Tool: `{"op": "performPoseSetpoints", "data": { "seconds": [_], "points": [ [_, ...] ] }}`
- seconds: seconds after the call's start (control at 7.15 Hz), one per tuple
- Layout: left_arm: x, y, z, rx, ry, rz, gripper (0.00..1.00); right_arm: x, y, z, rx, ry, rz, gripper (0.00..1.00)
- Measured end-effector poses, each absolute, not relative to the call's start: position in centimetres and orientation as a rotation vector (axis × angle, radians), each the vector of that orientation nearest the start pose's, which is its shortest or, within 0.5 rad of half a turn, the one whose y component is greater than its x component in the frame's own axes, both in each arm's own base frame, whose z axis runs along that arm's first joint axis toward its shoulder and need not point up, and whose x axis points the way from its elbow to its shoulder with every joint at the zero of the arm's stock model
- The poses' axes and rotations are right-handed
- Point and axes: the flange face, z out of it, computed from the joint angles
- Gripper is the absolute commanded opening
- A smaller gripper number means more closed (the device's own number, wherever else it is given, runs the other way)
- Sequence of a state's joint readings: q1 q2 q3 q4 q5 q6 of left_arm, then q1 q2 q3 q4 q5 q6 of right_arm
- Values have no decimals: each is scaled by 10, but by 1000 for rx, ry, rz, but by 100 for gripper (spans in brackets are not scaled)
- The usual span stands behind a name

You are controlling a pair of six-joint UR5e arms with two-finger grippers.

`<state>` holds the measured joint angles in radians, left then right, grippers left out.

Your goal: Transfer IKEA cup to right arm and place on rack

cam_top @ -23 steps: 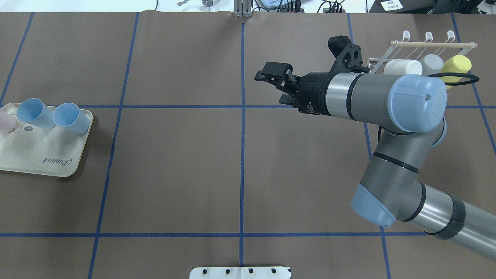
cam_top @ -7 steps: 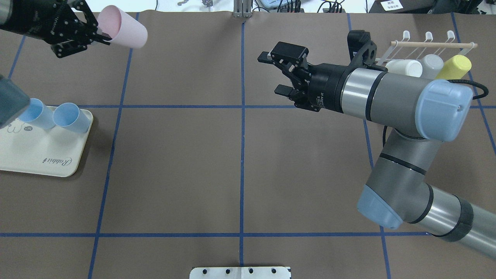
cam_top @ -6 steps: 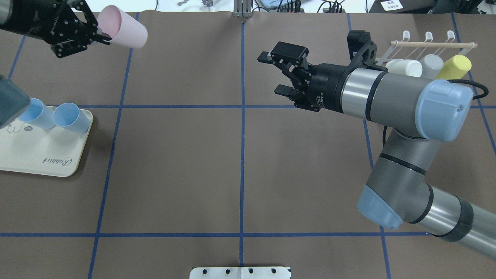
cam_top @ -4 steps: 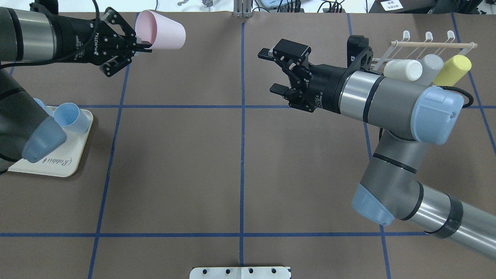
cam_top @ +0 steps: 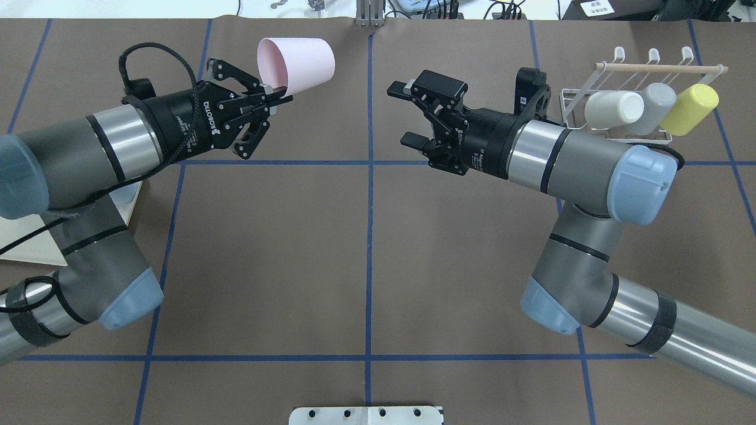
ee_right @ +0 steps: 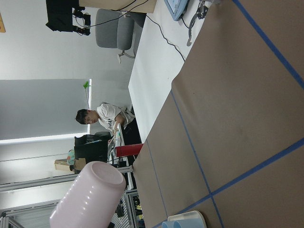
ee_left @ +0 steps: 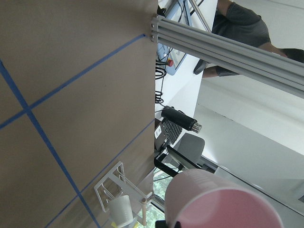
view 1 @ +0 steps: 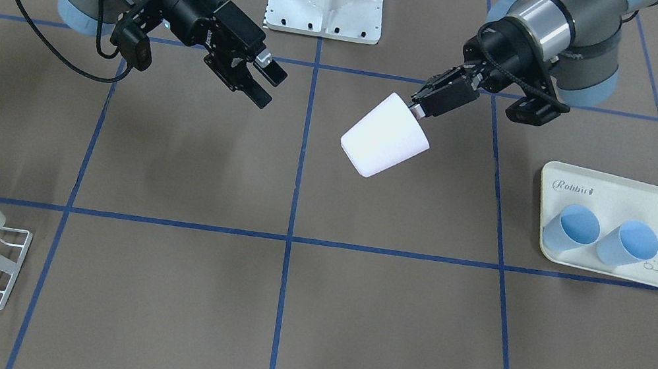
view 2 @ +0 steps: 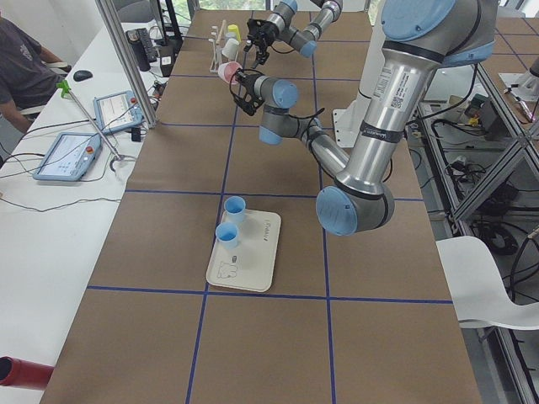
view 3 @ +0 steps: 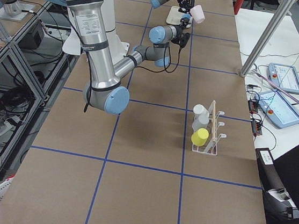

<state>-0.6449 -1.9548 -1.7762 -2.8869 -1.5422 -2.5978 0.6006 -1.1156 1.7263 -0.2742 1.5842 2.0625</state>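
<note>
1. Brown table mat (cam_top: 266, 236) w/ blue grid; rack (cam_top: 661, 68) at 2 o'clock, three cups (cam_top: 655, 100) on it.
2. Left gripper (cam_top: 279, 94) clamps pink cup (cam_top: 298, 56) by its rim, airborne at 11 o'clock, nearer the centre line than 0.6 s ago.
3. Right gripper (cam_top: 403, 115) jaws wide, empty, facing cup, apart from it.

Left arm (cam_top: 77, 159) and right arm (cam_top: 567, 165): grey tube links, pale blue joint caps, polished silver wrist collars, black seam rings. A black braided cable (cam_top: 146, 44) loops at the left wrist's 12 o'clock. Left gripper (cam_top: 282, 94), right gripper (cam_top: 401, 115): black, white lettering.
</note>
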Motion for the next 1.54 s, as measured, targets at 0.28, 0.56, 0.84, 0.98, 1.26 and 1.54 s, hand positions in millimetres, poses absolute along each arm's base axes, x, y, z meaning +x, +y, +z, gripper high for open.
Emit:
{"op": "performPoseSetpoints", "data": {
  "seconds": [0.28, 0.56, 0.84, 0.98, 1.26, 1.54],
  "points": [
    [369, -419, 210, -424, 2131, -1149, 0, -397, -428, 178, 70, -2023, 723, 100],
    [381, -401, 207, -472, 2204, -1186, 0, -403, -424, 165, 74, -2063, 766, 100],
    [392, -387, 203, -506, 2249, -1196, 0, -407, -420, 158, 72, -2081, 781, 100],
    [398, -383, 200, -518, 2254, -1195, 0, -407, -420, 157, 66, -2084, 786, 100],
    [404, -379, 198, -539, 2274, -1187, 0, -407, -419, 156, 51, -2091, 794, 100],
    [417, -367, 203, -569, 2305, -1188, 0, -409, -419, 160, 46, -2110, 789, 100]
  ]
}}
